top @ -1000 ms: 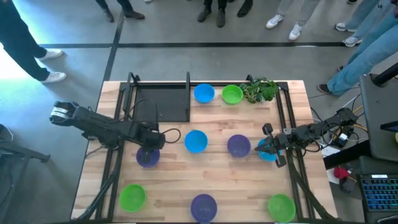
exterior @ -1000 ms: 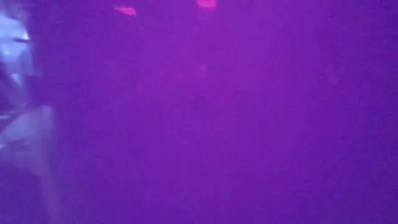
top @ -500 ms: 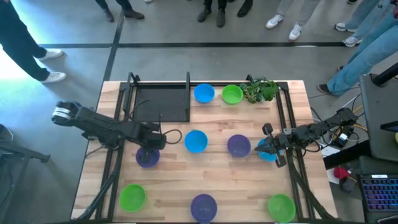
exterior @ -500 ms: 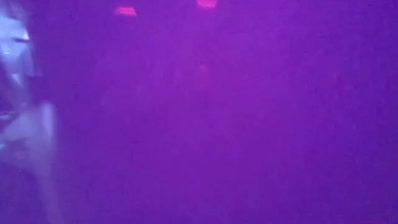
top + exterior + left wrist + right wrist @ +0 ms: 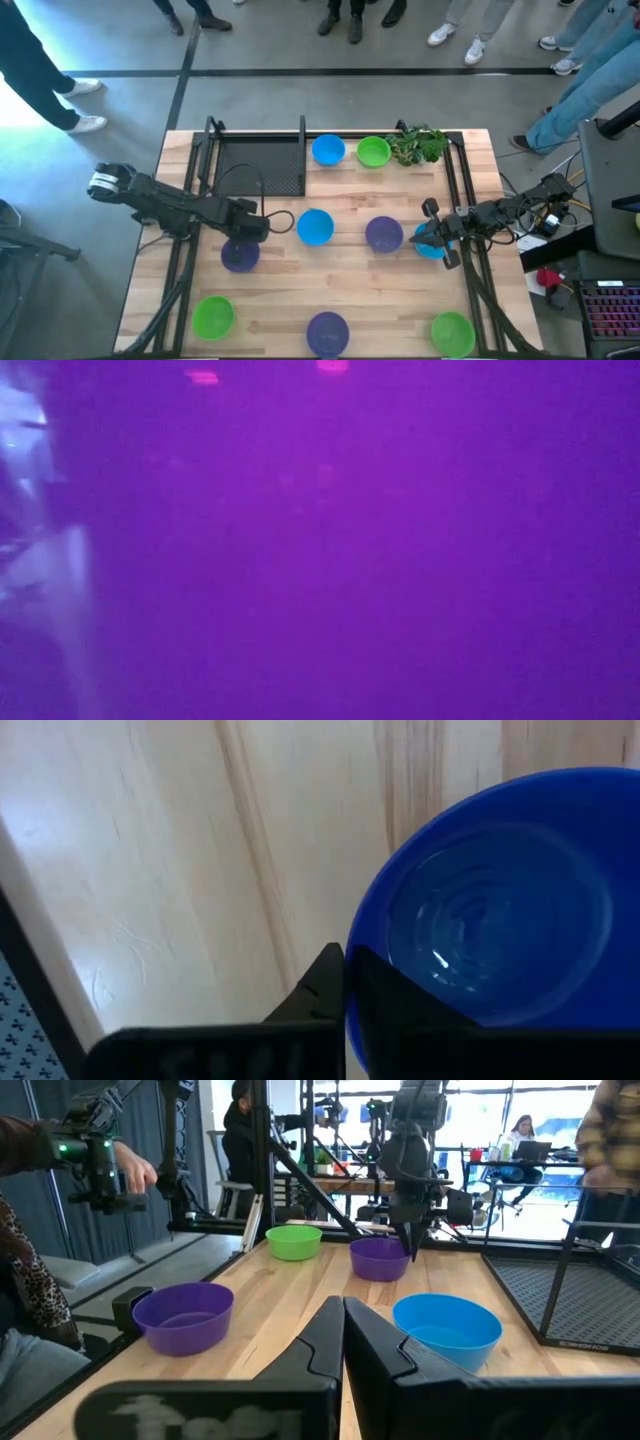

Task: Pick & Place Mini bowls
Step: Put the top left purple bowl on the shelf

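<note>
A purple mini bowl (image 5: 237, 258) stands upright on the table's left half. My left gripper (image 5: 244, 241) points down at its rim and is shut on it. The right wrist view shows the same bowl (image 5: 377, 1261) with that gripper (image 5: 410, 1248) at its edge. In the left wrist view the bowl (image 5: 490, 910) fills the picture's right side. My right gripper (image 5: 422, 236) waits level and shut at the table's right, over a blue mini bowl (image 5: 432, 248). The low view is mostly purple, with a pale blurred strip at its left edge and small pink-red lights at the top. My left gripper pinches the purple bowl's rim (image 5: 352, 948) between its two fingers (image 5: 320, 988), one outside the wall and one over the hollow. The fingers come from above, pointing down. The bowl sits upright with its bottom on the table.
More mini bowls stand about: blue (image 5: 328, 150) and green (image 5: 373, 152) at the far edge beside a plant sprig (image 5: 418, 145), blue (image 5: 315, 227) and purple (image 5: 383, 233) mid-table, green (image 5: 212, 316), purple (image 5: 327, 333) and green (image 5: 452, 333) near. A black rack (image 5: 260, 165) stands far left. People stand beyond the far edge.
</note>
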Robot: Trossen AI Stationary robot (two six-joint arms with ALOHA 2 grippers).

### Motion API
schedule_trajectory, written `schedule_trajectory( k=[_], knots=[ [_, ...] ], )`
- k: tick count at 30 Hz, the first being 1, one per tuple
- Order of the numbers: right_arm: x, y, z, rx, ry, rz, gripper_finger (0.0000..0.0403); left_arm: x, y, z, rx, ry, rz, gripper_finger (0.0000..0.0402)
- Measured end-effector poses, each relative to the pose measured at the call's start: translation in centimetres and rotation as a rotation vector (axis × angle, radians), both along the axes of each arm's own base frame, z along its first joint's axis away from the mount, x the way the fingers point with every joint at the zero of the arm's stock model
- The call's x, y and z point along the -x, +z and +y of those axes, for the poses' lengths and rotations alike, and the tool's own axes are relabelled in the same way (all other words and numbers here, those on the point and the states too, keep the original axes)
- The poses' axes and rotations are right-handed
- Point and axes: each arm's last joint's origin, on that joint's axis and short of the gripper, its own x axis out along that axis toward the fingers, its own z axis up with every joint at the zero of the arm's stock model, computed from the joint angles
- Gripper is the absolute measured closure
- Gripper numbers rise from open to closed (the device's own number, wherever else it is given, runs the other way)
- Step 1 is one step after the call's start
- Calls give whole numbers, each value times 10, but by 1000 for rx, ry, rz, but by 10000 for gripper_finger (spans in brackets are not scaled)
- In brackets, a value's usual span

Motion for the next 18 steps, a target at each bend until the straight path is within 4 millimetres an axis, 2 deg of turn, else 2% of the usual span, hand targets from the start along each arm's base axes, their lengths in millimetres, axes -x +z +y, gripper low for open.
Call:
schedule_trajectory(
  k=[5, 12, 18],
  knots=[
    [0, 0, 0, 6, 0, -2, 394, 0, 7, 0, 21, 23, -29, 399],
    [0, 0, 0, 43, -1, -11, 394, -7, 34, -1, 67, 111, -147, 401],
    [0, 0, 0, 43, -1, -12, 394, -3, 59, 4, 91, 204, -204, 401]
  ],
)
